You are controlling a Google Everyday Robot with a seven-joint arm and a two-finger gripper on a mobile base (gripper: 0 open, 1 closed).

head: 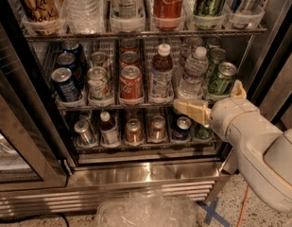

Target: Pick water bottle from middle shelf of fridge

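The water bottle [193, 72], clear and ribbed with a white cap, stands in the fifth lane of the middle shelf [112, 106] of the fridge [136, 173]. My gripper [208, 95] is open in front of the shelf's right end. One cream finger [193, 110] lies just below the bottle's base, across the shelf's front edge. The other finger [238, 88] is right of the green can [221, 78]. The gripper holds nothing.
A white-capped bottle of brown drink [160, 74] stands left of the water bottle; red, silver and blue cans fill the other lanes. The top rack holds mostly large cans and one bottle, and the lower rack small cans. A closed glass door [18, 141] is at left. A clear plastic bag [145, 211] lies on the floor.
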